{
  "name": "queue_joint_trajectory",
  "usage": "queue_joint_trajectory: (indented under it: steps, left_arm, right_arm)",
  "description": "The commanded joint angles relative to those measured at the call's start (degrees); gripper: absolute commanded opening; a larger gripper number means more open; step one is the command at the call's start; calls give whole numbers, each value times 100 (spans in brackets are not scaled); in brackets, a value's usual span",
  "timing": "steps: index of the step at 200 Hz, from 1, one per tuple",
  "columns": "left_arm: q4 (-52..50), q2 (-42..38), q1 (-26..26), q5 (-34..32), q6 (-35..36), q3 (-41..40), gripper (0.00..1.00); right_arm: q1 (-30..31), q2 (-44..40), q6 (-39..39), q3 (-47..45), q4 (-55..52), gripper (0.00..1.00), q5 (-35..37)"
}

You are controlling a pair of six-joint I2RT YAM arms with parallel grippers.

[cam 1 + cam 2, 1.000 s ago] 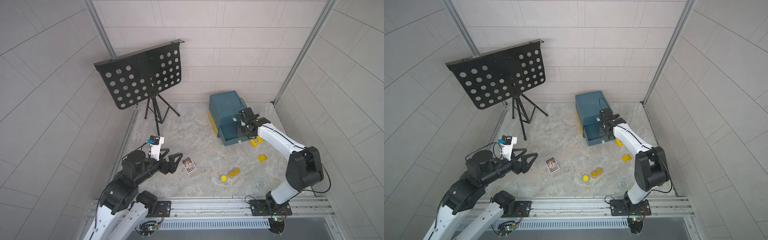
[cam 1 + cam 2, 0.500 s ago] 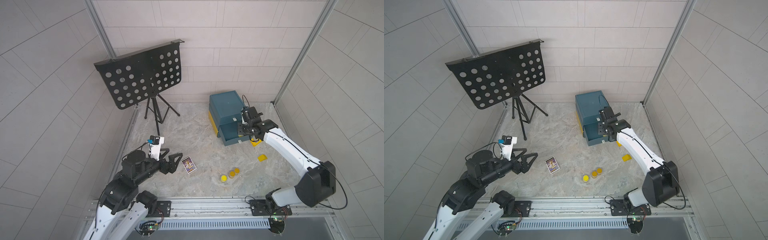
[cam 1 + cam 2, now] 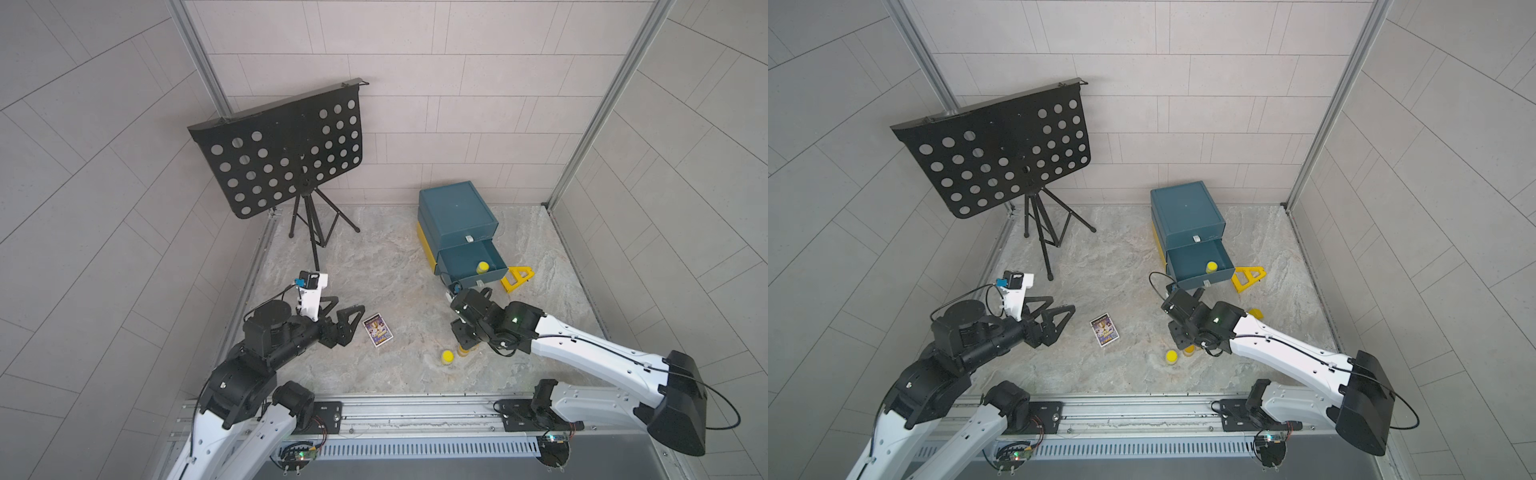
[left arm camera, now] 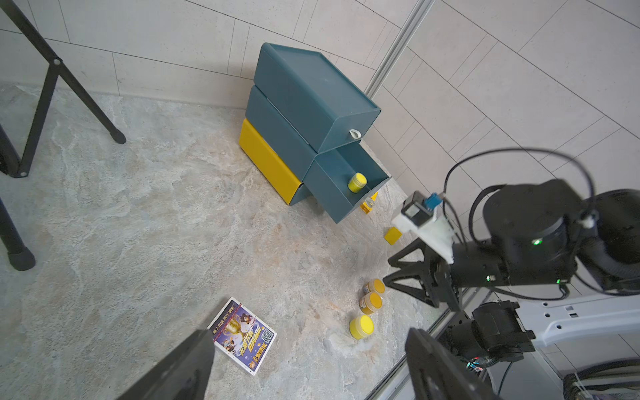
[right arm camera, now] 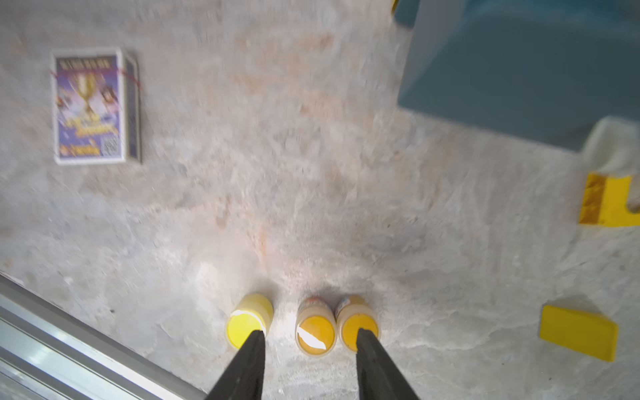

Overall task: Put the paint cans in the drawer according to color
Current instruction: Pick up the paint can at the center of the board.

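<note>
Two black fingers of the right gripper stand apart and empty over a row of three small round paint jars on the marbled stone tabletop. The middle orange-lidded jar shows in the gap, with the yellow-lidded jar and the end orange-lidded jar at either fingertip. A second yellow-lidded jar stands in the open teal plastic drawer, against its front wall. The left gripper hangs spread and empty beside the small printed box.
</note>
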Motion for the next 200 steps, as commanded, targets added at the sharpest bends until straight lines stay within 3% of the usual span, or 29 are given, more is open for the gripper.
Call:
queue_joint_trajectory:
  steps: [1,42,200]
  left_arm:
    - [136,-58,43,-21,18,-24,94]
    - [127,-37,43,-17,19,-17,94]
    - [128,-49,43,-28,19,-16,94]
  right_arm:
    - [255,88,344,-164,275,48,-107]
    - [654,616,553,-164,508,49,-90]
    - [862,1462,755,-446,920,49,-99]
